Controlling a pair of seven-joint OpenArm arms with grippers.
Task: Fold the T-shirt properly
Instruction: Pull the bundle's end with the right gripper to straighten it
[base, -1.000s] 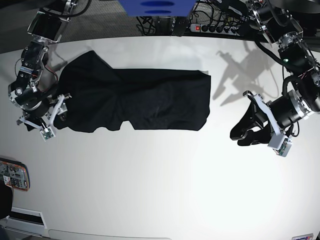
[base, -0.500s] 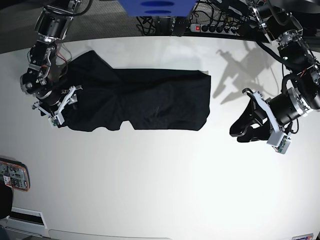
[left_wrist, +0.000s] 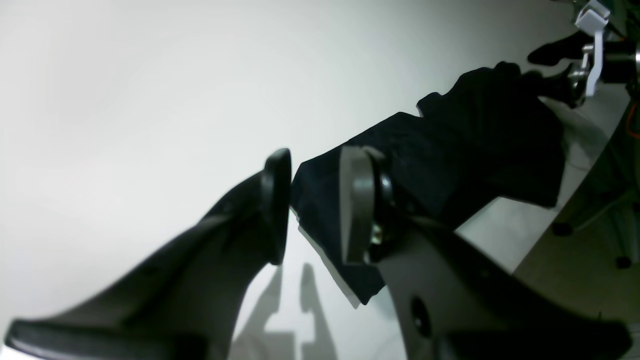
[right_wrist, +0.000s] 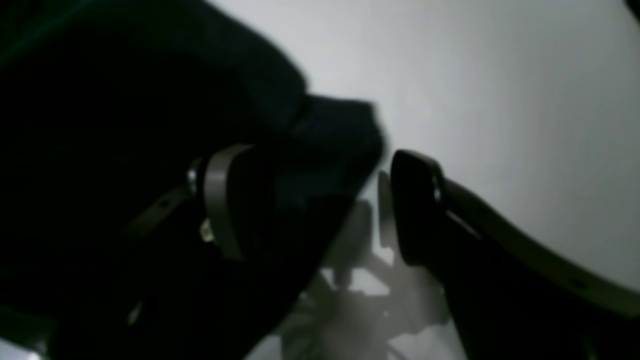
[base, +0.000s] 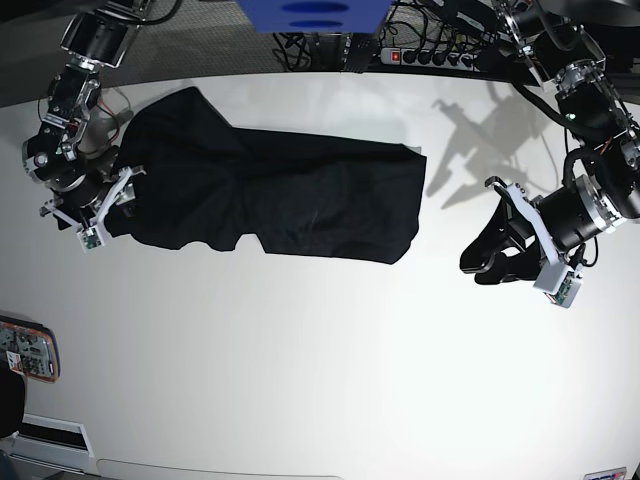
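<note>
The black T-shirt (base: 300, 190) lies stretched lengthwise across the far half of the white table (base: 300, 380), rumpled at its left end. My right gripper (base: 118, 200) sits at that left end. In the right wrist view it (right_wrist: 315, 205) stands open, with a fold of the T-shirt (right_wrist: 150, 100) between the jaws and a strip of table showing beside one finger. My left gripper (base: 478, 270) hovers over bare table to the right of the shirt. Its jaws (left_wrist: 315, 210) are a little apart with nothing in them, and beyond them lies the T-shirt (left_wrist: 475, 140).
A power strip (base: 430, 55) and cables run along the table's back edge, beside a blue object (base: 310, 12). A small device (base: 25, 350) lies at the left edge. The rounded front edge of the table runs along the bottom of the base view.
My right gripper has moved up along the shirt's left end, and that end of the cloth has shifted up and left with it. The left arm has stayed put.
</note>
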